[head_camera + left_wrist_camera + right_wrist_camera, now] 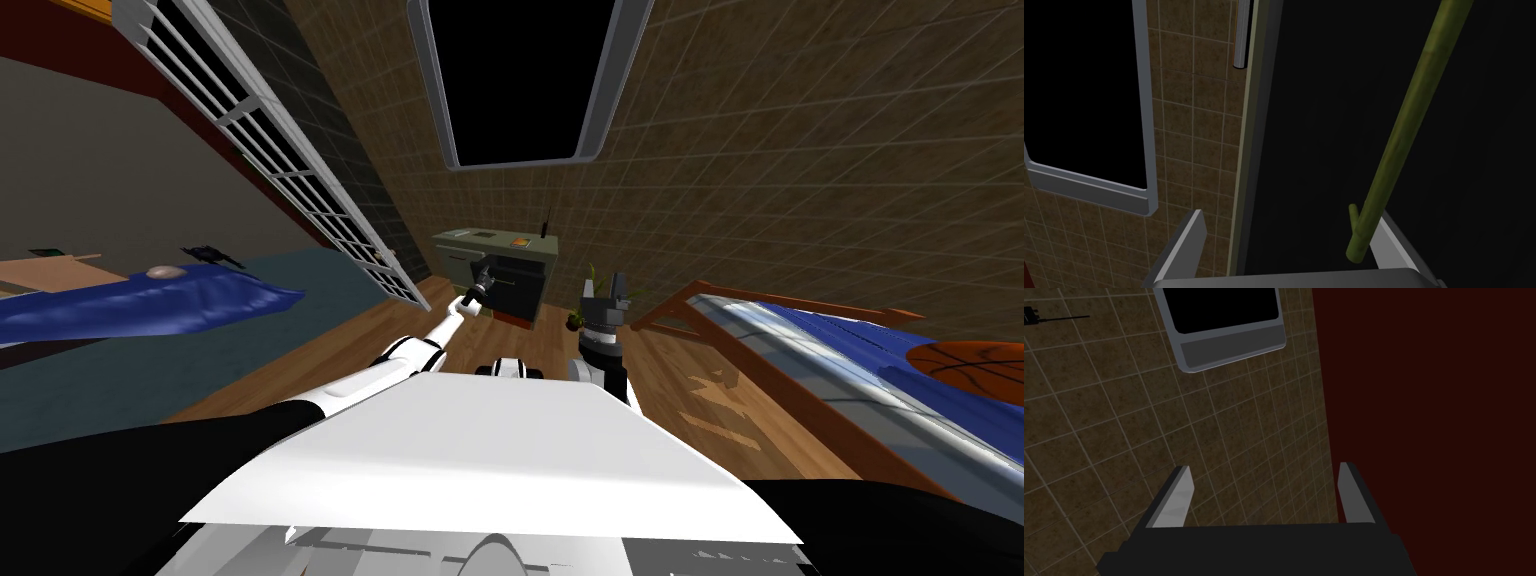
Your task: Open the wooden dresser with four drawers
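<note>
The dresser [495, 262] stands against the tiled wall, low, with an olive-green top and a dark front. My left arm reaches out to it and my left gripper [481, 283] is at its front. In the left wrist view the dark front [1324, 125] is close ahead, and a green bar handle [1406, 120] runs slantwise across it. My left gripper [1290, 215] is open; the handle's end lies between the fingers, right beside one finger [1391, 242]. My right gripper [606, 296] is raised beside the dresser, and its fingers stand open and empty [1265, 467].
A small plant [579, 316] stands on the wooden floor right of the dresser. A bed with a blue blanket [150, 300] is on the left, below a white slatted panel [300, 170]. Another bed carrying a basketball [975, 366] is on the right. A grey-framed window [515, 80] is above.
</note>
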